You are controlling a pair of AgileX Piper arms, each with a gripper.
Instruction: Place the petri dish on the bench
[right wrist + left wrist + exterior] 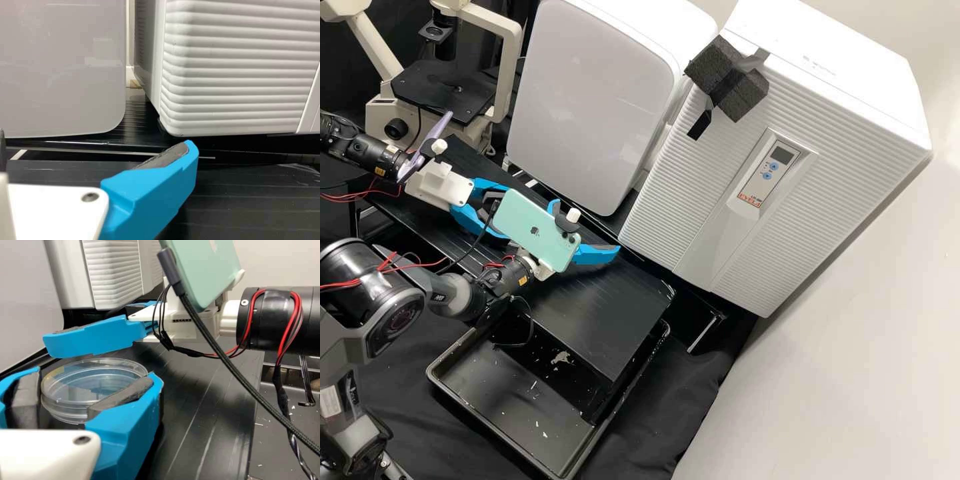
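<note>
The petri dish point(95, 382), clear and round with a lid, lies between the two grey-padded fingers of my left gripper point(495, 208), which is shut on it; in the left wrist view this left gripper point(94, 382) has a pad at either side of the dish. How high the dish is over the black bench point(613, 317) I cannot tell. My right gripper point(585, 230) stands open close by, its fingers wide apart and nothing between them; in the right wrist view the right gripper point(95, 145) shows one blue finger in full. In the left wrist view, a blue finger point(90, 337) of it is just beyond the dish.
A green phone point(537, 230) is mounted on the right arm, with a cable trailing from it. Two white appliances, one smooth point(593, 100) and one ribbed point(720, 173), stand behind the bench. A microscope point(447, 87) is at the back left, a black tray point(500, 427) at the front.
</note>
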